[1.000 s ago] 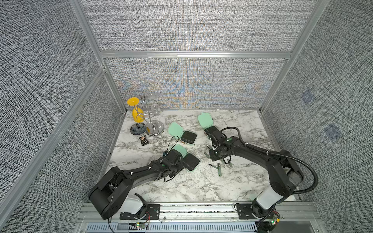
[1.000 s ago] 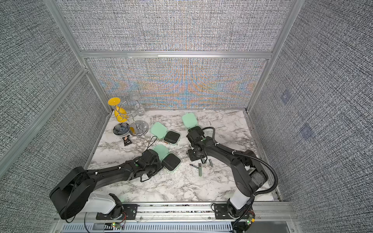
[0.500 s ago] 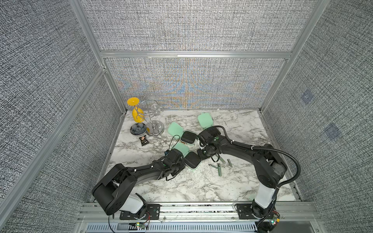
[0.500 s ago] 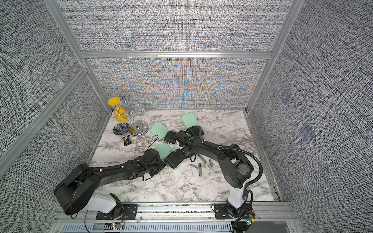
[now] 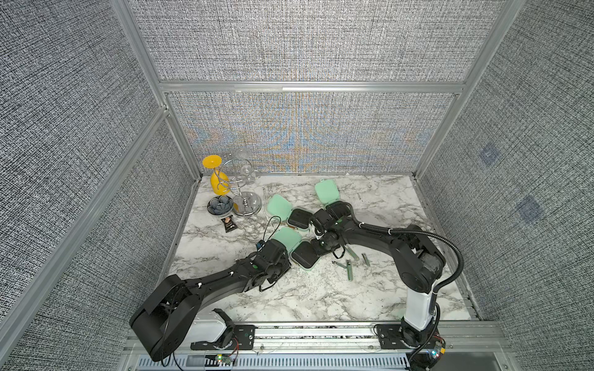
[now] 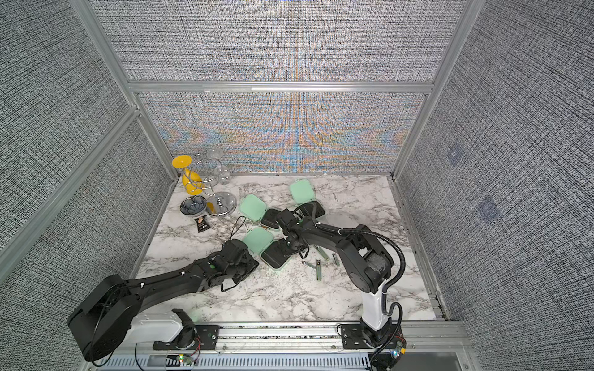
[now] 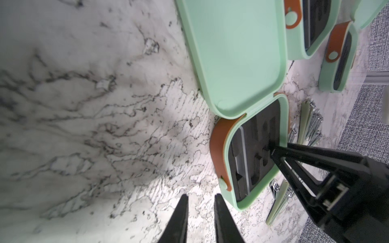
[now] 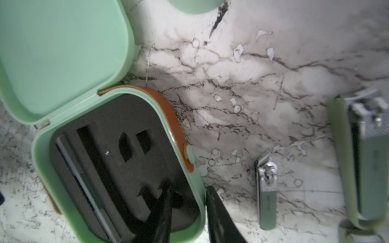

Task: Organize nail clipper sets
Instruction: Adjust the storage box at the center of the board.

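Observation:
Three mint-green cases lie open on the marble. The nearest case (image 5: 303,257) has a black foam inside, with a slim grey tool (image 8: 84,178) in one slot. My right gripper (image 8: 189,189) (image 5: 321,249) stands astride this case's side wall (image 8: 201,202), open, one finger over the foam and one against the outside. My left gripper (image 7: 201,195) hovers low over bare marble beside the same case (image 7: 229,145), jaws narrowly open and empty. Several loose clippers (image 5: 349,271) lie to the right of the case; a small clipper (image 8: 266,189) and a larger clipper (image 8: 366,160) show in the right wrist view.
The second case (image 5: 279,207) and third case (image 5: 326,191) lie further back, the third's base partly under my right arm. At the back left stand a chrome wire rack (image 5: 246,205) with a yellow glass (image 5: 218,180), a dark flower-shaped dish (image 5: 220,205) and a black snack packet (image 5: 229,225). Walls enclose three sides.
My right gripper has swung left and down, from over the loose clippers to the nearest case's wall, and its jaws have narrowed. The left arm has hardly moved.

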